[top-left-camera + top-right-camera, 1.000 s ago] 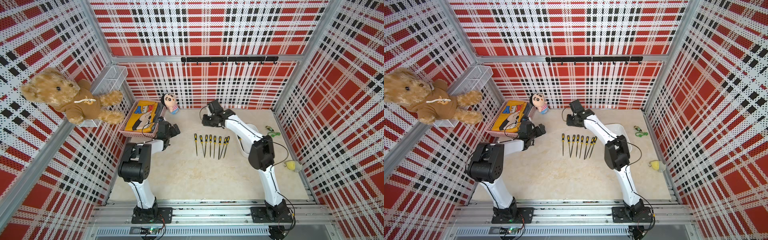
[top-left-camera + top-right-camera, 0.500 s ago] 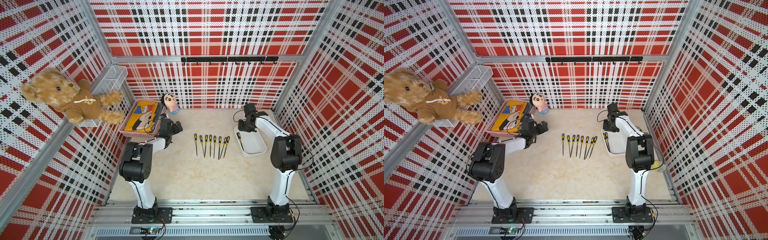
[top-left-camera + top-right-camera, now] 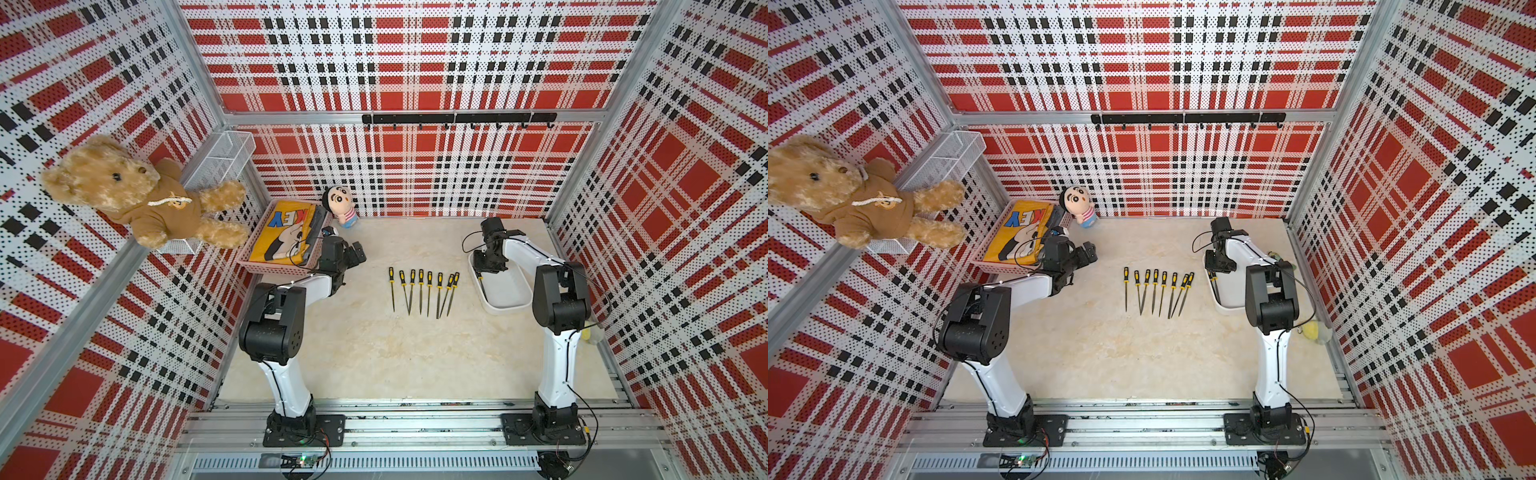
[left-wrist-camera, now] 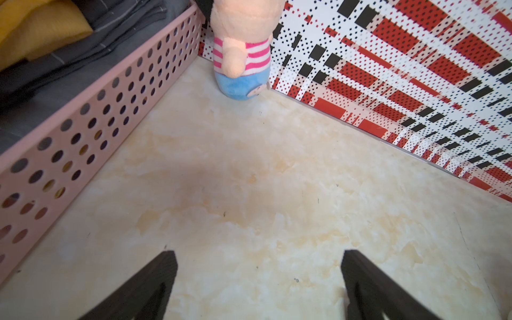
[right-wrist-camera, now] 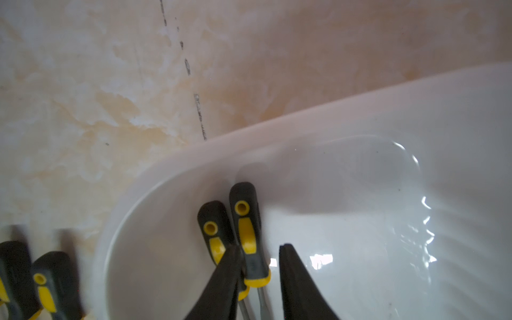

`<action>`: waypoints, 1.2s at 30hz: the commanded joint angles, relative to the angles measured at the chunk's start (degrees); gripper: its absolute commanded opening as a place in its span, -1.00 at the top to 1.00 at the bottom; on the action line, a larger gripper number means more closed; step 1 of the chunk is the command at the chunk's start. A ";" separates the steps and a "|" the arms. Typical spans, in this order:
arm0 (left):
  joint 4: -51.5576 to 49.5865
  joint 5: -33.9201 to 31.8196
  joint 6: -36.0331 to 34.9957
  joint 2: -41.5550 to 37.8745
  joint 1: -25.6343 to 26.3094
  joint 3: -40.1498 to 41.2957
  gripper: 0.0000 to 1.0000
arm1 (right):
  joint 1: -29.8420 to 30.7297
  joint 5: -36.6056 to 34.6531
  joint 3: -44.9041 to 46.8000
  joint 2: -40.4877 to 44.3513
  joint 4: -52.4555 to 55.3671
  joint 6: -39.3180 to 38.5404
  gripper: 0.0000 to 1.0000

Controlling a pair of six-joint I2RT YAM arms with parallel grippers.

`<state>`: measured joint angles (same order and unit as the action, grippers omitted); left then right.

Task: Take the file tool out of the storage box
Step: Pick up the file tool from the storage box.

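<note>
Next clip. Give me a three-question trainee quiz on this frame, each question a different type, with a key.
1. How many files lie in the row on the table?
2. True or false: the left fingers hold a file.
3. Where are the right fingers? A: resting on the bare table. B: inside the white box, either side of a file handle. C: above the row of files.
Key: 1. Eight. 2. False; they are open over bare table. 3. B.
</note>
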<state>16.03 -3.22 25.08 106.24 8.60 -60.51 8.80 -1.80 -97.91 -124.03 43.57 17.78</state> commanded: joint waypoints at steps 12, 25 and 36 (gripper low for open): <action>-0.81 -0.19 -0.81 0.19 0.01 -1.67 -0.99 | -0.44 -0.35 0.65 -2.70 -2.25 -0.38 0.36; -0.99 -0.11 -0.95 0.60 0.01 -2.43 -0.99 | -1.26 -4.12 4.55 -2.71 -2.10 -0.91 0.45; -1.08 -0.17 -0.95 0.64 0.02 -2.28 -0.99 | -2.91 -2.87 4.83 -2.36 -1.82 -2.74 0.42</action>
<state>14.90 -3.25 25.04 106.24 8.60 -61.95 6.63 -2.72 -94.85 -124.38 37.78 16.25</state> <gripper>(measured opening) 0.994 0.284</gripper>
